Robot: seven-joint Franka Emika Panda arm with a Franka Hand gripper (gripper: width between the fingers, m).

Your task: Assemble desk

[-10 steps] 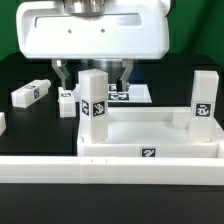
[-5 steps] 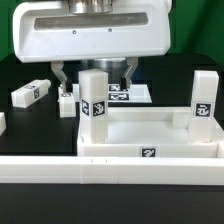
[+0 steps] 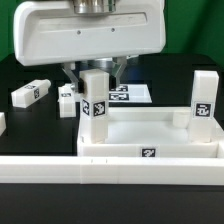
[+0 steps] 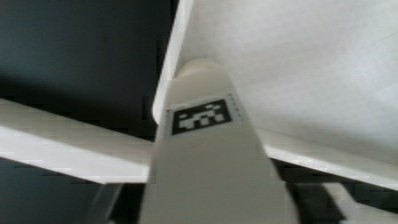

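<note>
**Exterior view.** The claw [image 3: 96, 82] hangs under its wide white housing, over the near corner of the tabletop [image 3: 160, 128] on the exterior view's left. Its two fingers [image 3: 73, 76] are drawn in. One lies against each side of the front leg [image 3: 95, 108] near its top, and no gap shows between them and the leg, so the claw is pinching that leg at its upper end. The front leg stands upright in that corner, with its tag facing the camera.

The tabletop lies flat on the black table [image 3: 30, 132], rim up, behind a long white bar [image 3: 60, 172] that runs across the foreground. A second leg [image 3: 203, 100] stands upright at the tabletop's end on the exterior view's right. A third leg [image 3: 32, 92] lies on its side on the table, well off toward the view's left. A fourth leg [image 3: 67, 104] sits just beside the front leg on that same side, below the finger there. The marker board [image 3: 133, 95] lies behind the claw.

**Wrist view.** The front leg [image 4: 210, 175] fills the middle and narrows away from the camera, its tag [image 4: 205, 115] plain to see. The white of the tabletop [image 4: 302, 60] lies behind it. The dark shapes on either side of the leg are too blurred to name, so the grip itself cannot be told from here.
</note>
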